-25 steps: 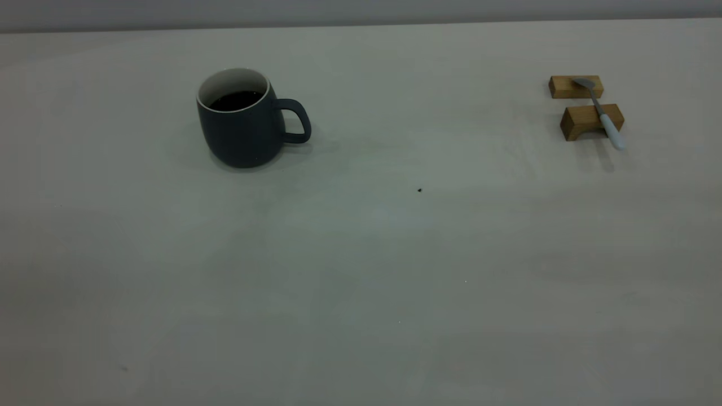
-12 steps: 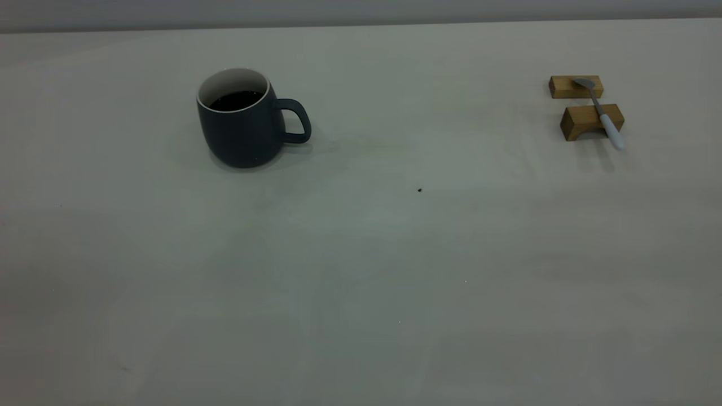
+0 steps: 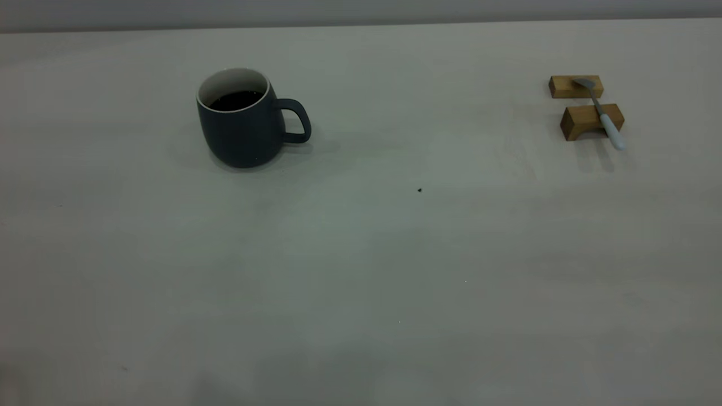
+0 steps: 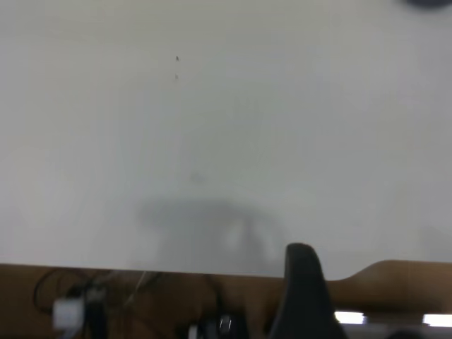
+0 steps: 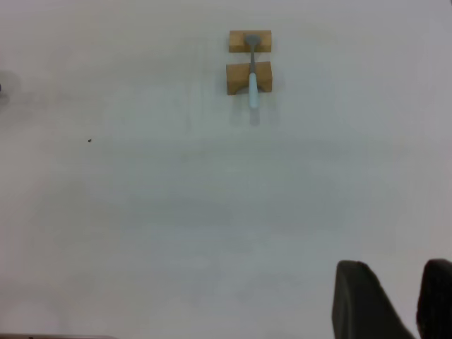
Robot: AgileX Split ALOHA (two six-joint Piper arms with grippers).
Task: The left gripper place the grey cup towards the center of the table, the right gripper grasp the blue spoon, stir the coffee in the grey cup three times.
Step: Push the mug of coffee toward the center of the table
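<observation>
Two wooden blocks (image 3: 586,104) are seen at two o'clock on the table (image 3: 361,254), the spoon (image 3: 602,115) laid across them. The cup (image 3: 242,121), holding coffee (image 3: 234,101), stands upright at ten o'clock. The right hand (image 5: 395,300) is slightly parted, empty; the left hand (image 4: 300,296) is wide open, empty.

We count one grey cup (image 3: 240,127), one blue spoon (image 3: 603,115), and two wooden blocks (image 3: 584,121) on the worktop (image 3: 361,270).
</observation>
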